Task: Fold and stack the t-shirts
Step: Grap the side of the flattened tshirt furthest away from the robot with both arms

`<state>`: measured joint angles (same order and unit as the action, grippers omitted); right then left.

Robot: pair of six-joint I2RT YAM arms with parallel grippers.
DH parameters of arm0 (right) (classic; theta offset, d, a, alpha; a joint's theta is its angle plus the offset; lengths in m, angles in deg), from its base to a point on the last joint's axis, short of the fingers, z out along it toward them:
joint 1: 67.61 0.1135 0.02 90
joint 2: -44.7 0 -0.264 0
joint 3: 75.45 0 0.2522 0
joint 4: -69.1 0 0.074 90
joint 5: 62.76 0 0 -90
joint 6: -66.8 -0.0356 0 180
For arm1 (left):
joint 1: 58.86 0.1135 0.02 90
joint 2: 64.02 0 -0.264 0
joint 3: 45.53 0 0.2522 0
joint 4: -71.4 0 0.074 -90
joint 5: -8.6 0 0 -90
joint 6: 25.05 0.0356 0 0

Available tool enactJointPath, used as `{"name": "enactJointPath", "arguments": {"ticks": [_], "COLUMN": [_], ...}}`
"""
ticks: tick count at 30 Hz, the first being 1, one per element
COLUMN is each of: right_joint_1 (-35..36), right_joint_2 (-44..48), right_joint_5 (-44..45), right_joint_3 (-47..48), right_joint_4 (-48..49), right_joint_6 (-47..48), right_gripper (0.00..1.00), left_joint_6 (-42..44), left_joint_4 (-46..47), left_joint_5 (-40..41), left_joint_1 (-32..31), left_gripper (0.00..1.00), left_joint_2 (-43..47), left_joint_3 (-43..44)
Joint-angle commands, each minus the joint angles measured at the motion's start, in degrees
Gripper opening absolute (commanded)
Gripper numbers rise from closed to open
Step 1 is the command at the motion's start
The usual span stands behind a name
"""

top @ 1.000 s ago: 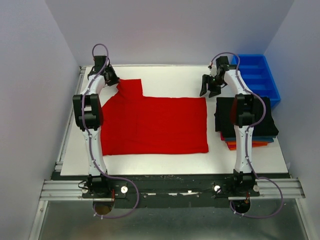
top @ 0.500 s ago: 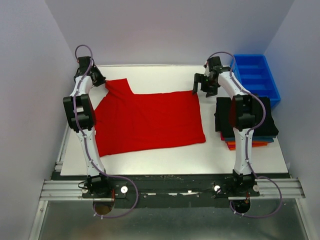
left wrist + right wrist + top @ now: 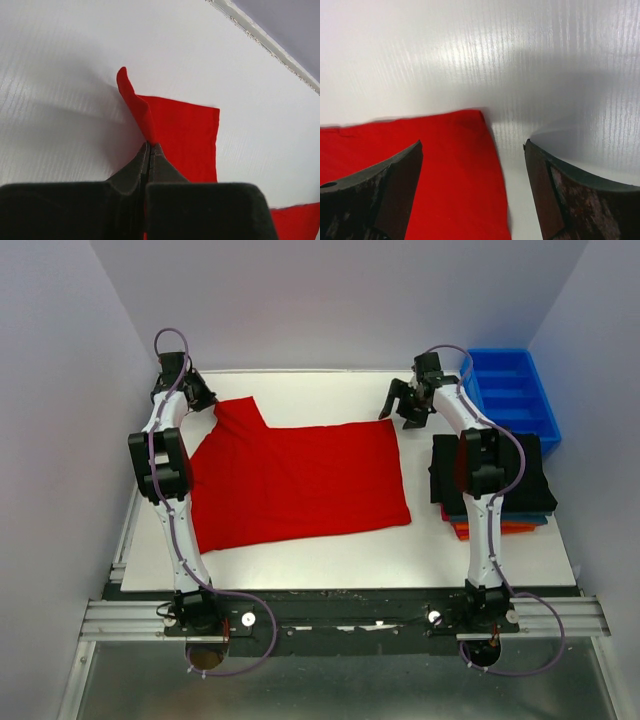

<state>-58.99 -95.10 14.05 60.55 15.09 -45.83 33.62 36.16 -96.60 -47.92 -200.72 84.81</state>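
A bright red t-shirt (image 3: 300, 480) lies spread on the white table (image 3: 330, 560), slightly skewed. My left gripper (image 3: 207, 400) is shut on the shirt's far left sleeve edge (image 3: 145, 120), lifting a small fold there (image 3: 148, 146). My right gripper (image 3: 397, 412) is open above the shirt's far right corner (image 3: 470, 145), not touching it; its fingers (image 3: 395, 190) straddle that corner. A stack of folded t-shirts, black (image 3: 530, 480) on top with blue and orange (image 3: 520, 528) edges below, sits at the right.
A blue plastic bin (image 3: 515, 390) stands at the back right, behind the stack. Grey walls close in the table on three sides. Bare white table runs along the front edge and behind the shirt.
The left gripper dragged the red shirt to the left and then held still. The right gripper moved left toward the shirt's far right corner, then lifted slightly back.
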Motion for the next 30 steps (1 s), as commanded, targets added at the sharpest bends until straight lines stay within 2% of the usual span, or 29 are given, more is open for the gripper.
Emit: {"name": "enactJointPath", "arguments": {"ticks": [1, 4, 13, 15, 23, 25, 30], "right_joint_1": [0.17, 0.25, 1.04, 1.4, 1.75, 1.57, 1.57], "right_joint_2": [-2.75, -3.28, -4.77, -5.56, -5.92, -5.91, -6.0], "right_joint_5": [-2.28, -1.75, -1.31, -0.7, 0.8, 2.2, 3.96], "right_joint_3": [0.99, 1.08, 2.92, 4.76, 5.73, 5.91, 6.35], "right_joint_4": [2.28, 2.54, 2.64, 1.23, 0.52, 0.61, 1.05], "right_joint_6": [-4.87, -5.32, -5.14, -5.05, -4.97, -4.96, -4.35], "right_gripper": [0.89, 0.87, 0.59, 0.57, 0.35, 0.33, 0.11], "left_joint_6": [-0.13, -0.22, -0.13, -0.22, 0.04, 0.13, 0.13], "left_joint_4": [1.0, 1.08, 1.08, 1.17, 1.0, 1.08, 1.0], "left_joint_5": [-0.79, -0.71, -0.62, -0.62, -0.97, -0.97, -0.71], "left_joint_1": [-0.3, -0.3, -0.66, -0.74, -0.83, -0.74, -0.83], "left_gripper": [0.0, 0.0, 0.0, 0.0, 0.0, 0.0, 0.0], "left_joint_2": [1.88, 1.88, 2.14, 2.06, 1.97, 1.97, 1.71], "left_joint_3": [0.23, 0.14, -0.03, -0.12, 0.14, 0.15, 0.23]}}
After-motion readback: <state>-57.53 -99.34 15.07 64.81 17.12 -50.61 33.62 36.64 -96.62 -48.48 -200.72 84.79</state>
